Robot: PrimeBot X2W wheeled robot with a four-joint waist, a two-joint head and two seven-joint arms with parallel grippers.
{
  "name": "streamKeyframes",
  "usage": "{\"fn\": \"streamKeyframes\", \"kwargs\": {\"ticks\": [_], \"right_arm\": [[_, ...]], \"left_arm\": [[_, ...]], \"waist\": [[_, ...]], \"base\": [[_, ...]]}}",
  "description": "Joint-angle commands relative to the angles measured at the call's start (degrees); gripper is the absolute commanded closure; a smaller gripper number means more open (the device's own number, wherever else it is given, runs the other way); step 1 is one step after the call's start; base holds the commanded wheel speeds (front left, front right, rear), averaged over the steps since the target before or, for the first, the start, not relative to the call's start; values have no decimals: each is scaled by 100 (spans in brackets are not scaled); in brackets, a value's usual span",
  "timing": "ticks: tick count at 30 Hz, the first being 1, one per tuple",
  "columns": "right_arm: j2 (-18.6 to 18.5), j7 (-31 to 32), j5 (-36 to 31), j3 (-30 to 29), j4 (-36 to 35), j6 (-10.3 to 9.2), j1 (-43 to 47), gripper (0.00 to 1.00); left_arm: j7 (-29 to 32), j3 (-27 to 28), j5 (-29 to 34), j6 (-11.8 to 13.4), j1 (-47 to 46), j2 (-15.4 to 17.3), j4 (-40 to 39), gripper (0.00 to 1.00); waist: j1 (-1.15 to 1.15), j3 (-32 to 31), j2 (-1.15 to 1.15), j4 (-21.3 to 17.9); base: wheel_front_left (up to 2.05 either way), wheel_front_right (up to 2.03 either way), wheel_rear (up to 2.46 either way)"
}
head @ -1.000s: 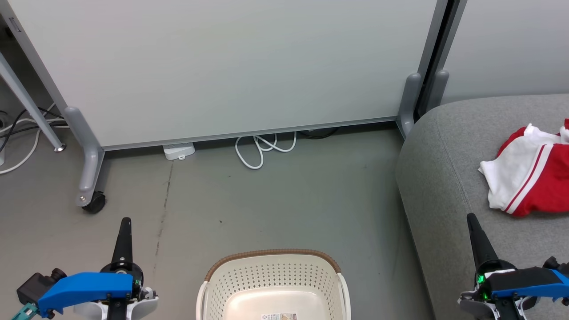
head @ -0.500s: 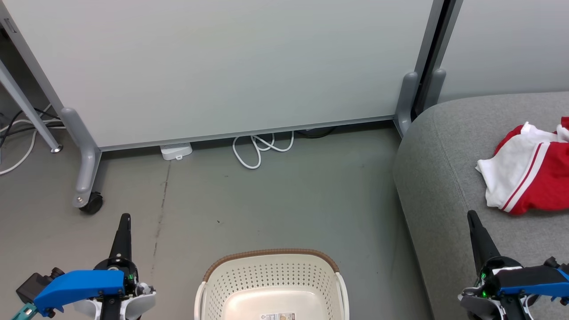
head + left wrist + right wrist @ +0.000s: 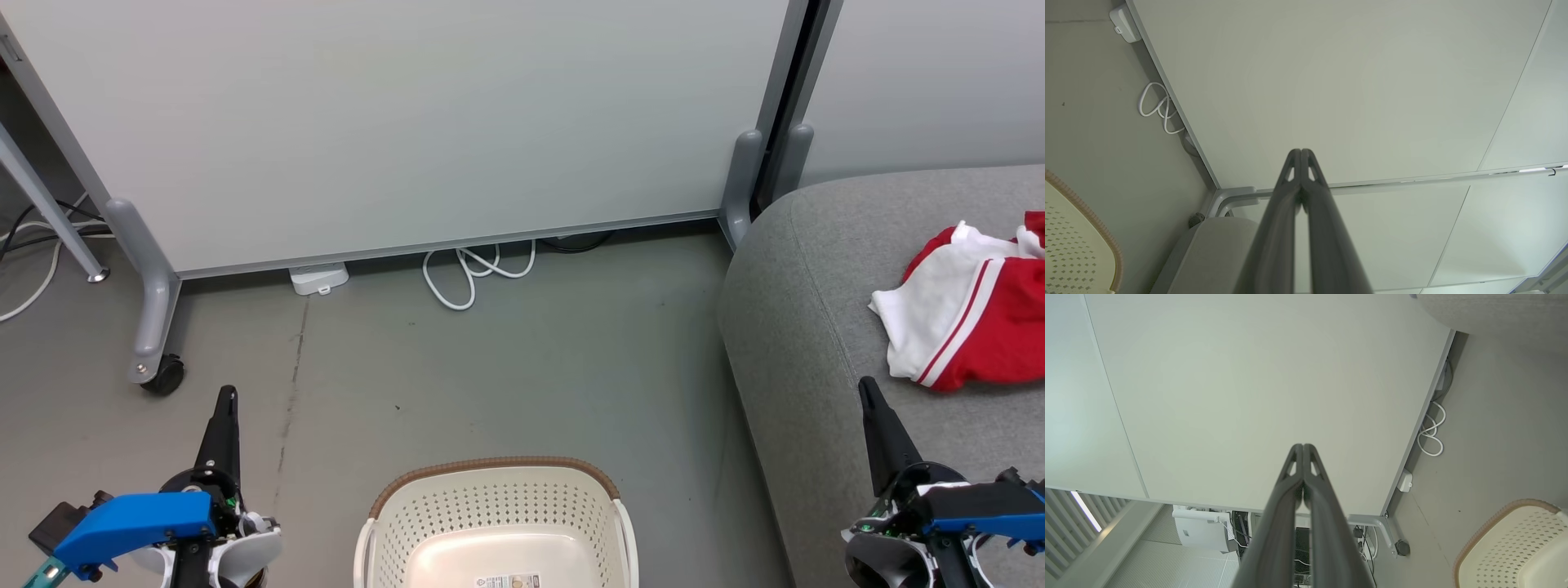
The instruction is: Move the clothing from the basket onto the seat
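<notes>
From my head, the clothing [image 3: 971,327] lies crumpled on the grey seat [image 3: 808,327] at my right: red fabric with a white panel and white stripes. It is well apart from the cream basket [image 3: 490,463], which stands on the floor [image 3: 490,367] between my arms. My left pincer [image 3: 227,395] and right pincer [image 3: 864,385] point forward, fingers together, holding nothing. My left wrist shows tips pressed shut and the basket's brown rim at lower left. My right wrist shows the same, with the basket at lower right.
</notes>
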Motion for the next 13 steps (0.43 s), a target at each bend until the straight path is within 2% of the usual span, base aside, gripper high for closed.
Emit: {"fn": "streamKeyframes", "kwargs": {"ticks": [1, 13], "right_arm": [[-5, 30, 110, -26, -26, 4, -81, 100], [-5, 140, 515, -46, -29, 4, -119, 100]], "left_arm": [[27, 20, -102, -51, -100, 5, -41, 100], [136, 57, -510, -61, -115, 4, -43, 100]], "waist": [[0, 1, 0, -4], [0, 9, 0, -41]], "base": [[0, 0, 0], [0, 0, 0]]}}
